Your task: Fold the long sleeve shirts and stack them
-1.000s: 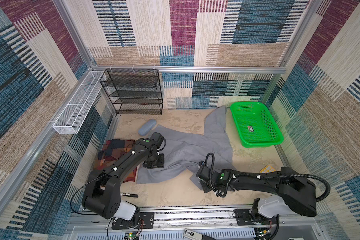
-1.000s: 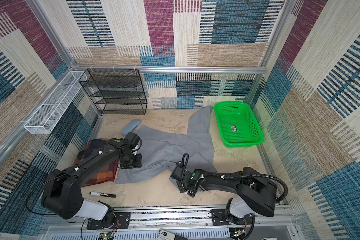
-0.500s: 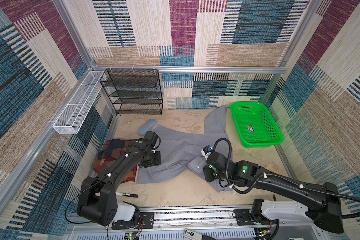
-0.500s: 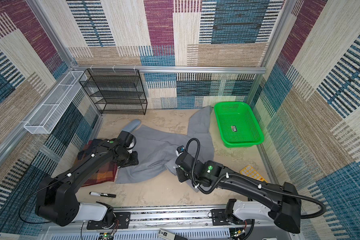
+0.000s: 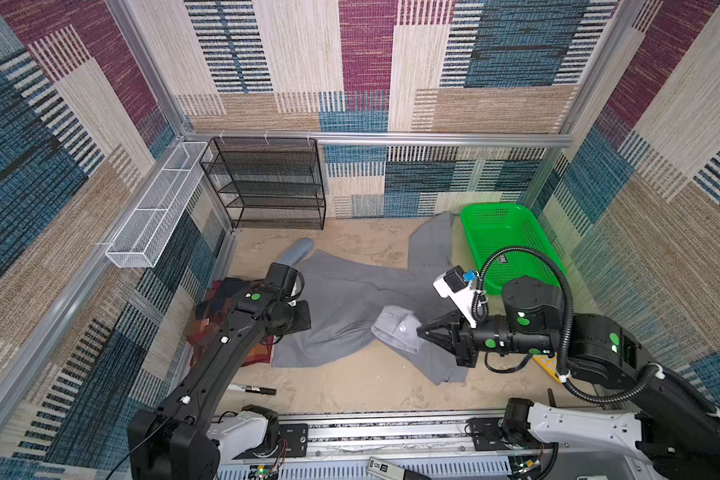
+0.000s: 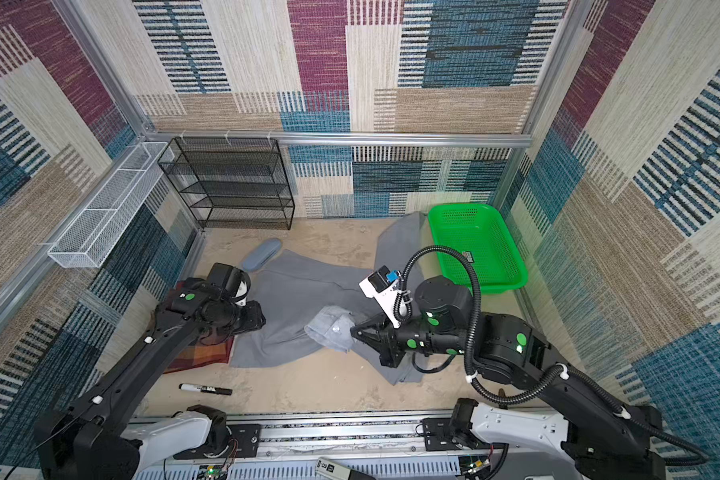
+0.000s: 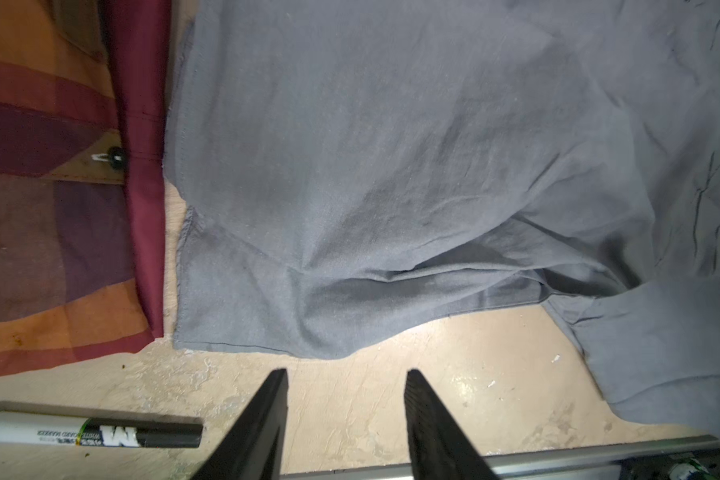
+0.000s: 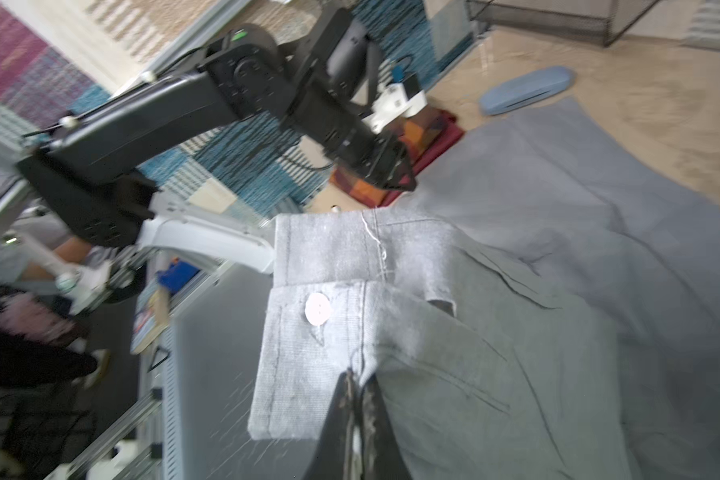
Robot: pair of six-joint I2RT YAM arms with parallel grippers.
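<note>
Where grey shirt (image 5: pixel 350 299) sprawls, marker (image 5: pixel 250 389) near, case (image 5: pixel 296 251) and basket (image 5: pixel 504 241) beside.

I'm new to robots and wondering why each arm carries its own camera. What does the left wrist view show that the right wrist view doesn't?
Only the left wrist view: a marker on the table, and that the left gripper is open and empty. Only the right wrist view: the right gripper shut on the grey shirt's cuff, by a white button; also a case and the left arm. Both: the grey shirt with the plaid shirt beside it.
</note>
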